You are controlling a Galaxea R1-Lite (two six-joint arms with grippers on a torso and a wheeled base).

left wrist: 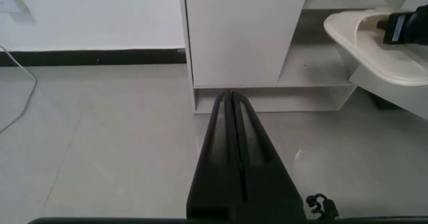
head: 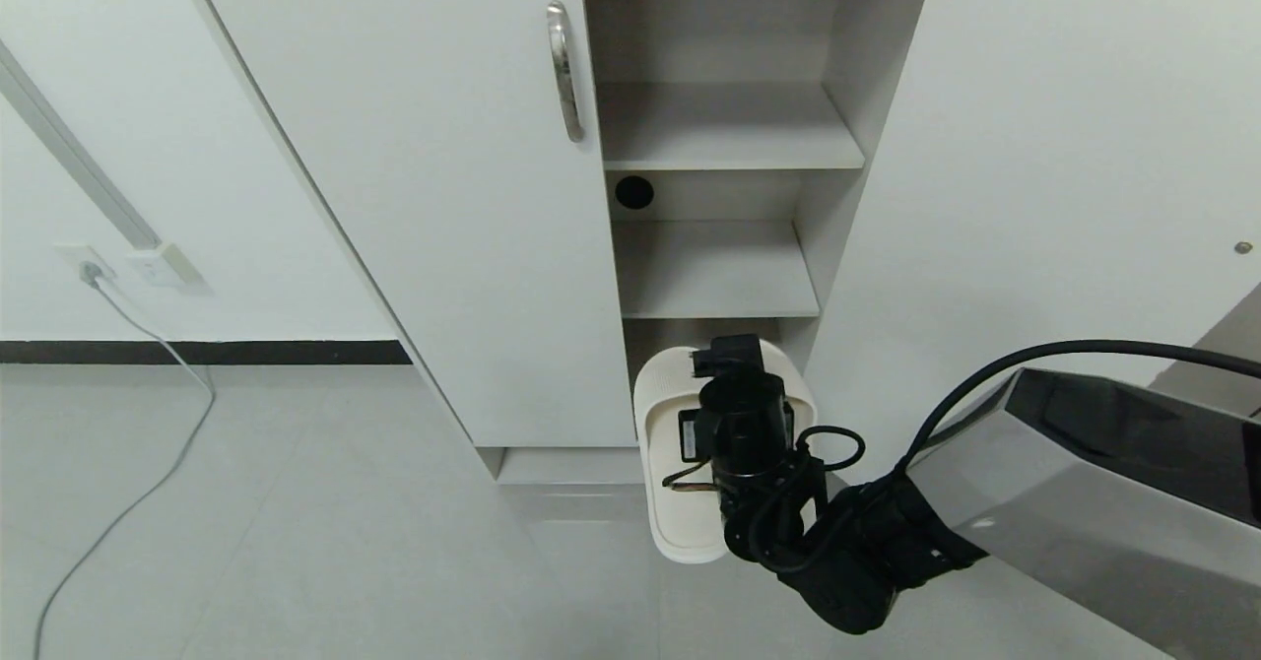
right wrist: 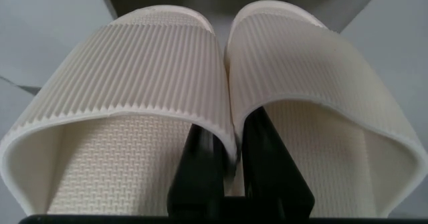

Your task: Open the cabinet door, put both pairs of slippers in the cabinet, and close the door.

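Your right claw has the pair of cream slippers pinched side by side. One finger sits inside each slipper, and the two press the adjoining inner walls together, so the claw is narrow around them. The toes point ahead of the claw into the mouth of the cabinet's lowest compartment. The heels hang behind the claw over the grey floor.

Above and beyond the claw are two shelves. To the left of the claw stands the closed cabinet door with its metal handle.

Your left claw is closed, its fingers touching each other. It sits lower than the right claw and off to its left, aimed at the cabinet's base. Farther left, a grey cable runs over the floor from a wall socket.
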